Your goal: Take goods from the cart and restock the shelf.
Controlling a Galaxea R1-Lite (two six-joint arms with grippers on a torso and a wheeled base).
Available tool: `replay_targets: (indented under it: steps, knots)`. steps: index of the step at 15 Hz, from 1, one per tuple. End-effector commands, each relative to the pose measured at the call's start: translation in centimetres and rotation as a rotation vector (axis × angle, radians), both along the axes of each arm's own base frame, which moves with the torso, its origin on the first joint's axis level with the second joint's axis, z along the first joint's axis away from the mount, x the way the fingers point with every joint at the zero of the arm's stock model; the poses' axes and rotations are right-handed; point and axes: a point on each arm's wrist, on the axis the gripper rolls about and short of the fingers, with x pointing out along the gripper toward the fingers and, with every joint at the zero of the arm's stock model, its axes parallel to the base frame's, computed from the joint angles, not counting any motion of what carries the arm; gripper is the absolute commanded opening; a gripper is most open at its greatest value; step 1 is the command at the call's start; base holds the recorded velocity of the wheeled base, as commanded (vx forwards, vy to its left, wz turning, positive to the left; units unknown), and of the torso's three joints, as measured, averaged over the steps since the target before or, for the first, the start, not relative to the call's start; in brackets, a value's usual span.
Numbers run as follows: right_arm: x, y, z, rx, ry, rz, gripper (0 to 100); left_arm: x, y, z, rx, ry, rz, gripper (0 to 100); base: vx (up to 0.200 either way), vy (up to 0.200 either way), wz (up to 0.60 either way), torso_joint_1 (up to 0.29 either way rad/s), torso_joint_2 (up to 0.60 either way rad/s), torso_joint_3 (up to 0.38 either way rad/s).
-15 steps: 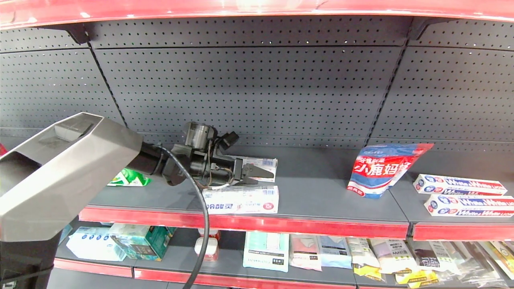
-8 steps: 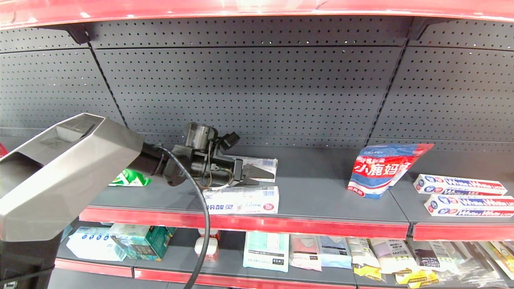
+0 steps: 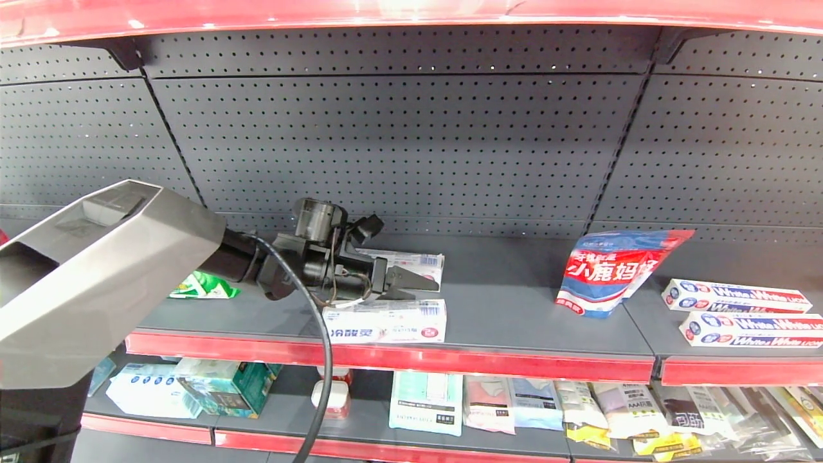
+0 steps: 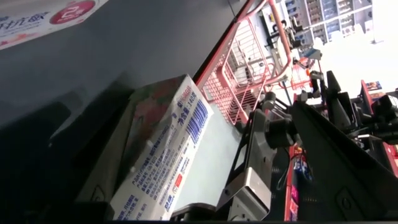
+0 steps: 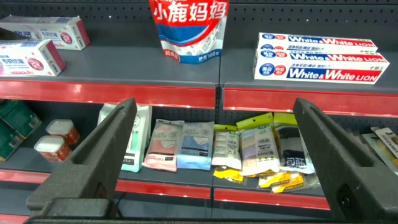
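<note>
Picked out the left gripper (image 3: 419, 278) stretched in over the dark grey metal shelf (image 3: 514, 302), with fingers (image 4: 336, 174) spread apart and clamped on nothing. Found the task's item, a white cardboard toothpaste carton with blue print and a barcode (image 3: 421, 260), flat on that shelf just under the fingertips, close to the red front lip. Caught the same carton through the left wrist camera, alongside the spread fingers with a clear gap to one of them; couldn't tell about contact on the other side. Spotted a second white toothpaste carton with blue and red print (image 3: 386, 321) at twelve o'clock of the first, farther from the red front lip (image 3: 482, 363) and apart from the gripper. Noted a small green packet (image 3: 204, 285) at nine o'clock, partly behind the arm. Glimpsed the red wire cart (image 4: 249, 62) well behind the wrist. Over at three o'clock, clocked a blue, red and white stand-up pouch (image 3: 620, 270), tilted, then two long white toothpaste boxes (image 3: 739, 296) side by side past it. Saw the right gripper (image 5: 214, 106) back from the shelf, facing the lip, with fingers wide apart around nothing. Made out bagged and boxed goods (image 3: 424, 402) along the lower shelf.
</note>
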Motion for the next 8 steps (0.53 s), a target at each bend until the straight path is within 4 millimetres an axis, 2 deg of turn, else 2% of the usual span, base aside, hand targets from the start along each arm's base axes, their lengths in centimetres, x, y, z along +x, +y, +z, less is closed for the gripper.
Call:
replay_targets:
  steps: [1, 8]
  knots:
    - [0.01, 0.00, 0.02, -0.001, 0.001, 0.000, 100, -0.11, -0.03, 0.21, -0.005, -0.002, -0.006, 100, 0.000, 0.000, 0.00, 0.000, 0.00, 0.000]
    - [-0.01, 0.00, 0.02, -0.001, -0.001, 0.000, 100, -0.38, 0.18, 0.32, -0.019, 0.016, -0.030, 100, 0.000, 0.000, 0.00, 0.000, 0.00, 0.000]
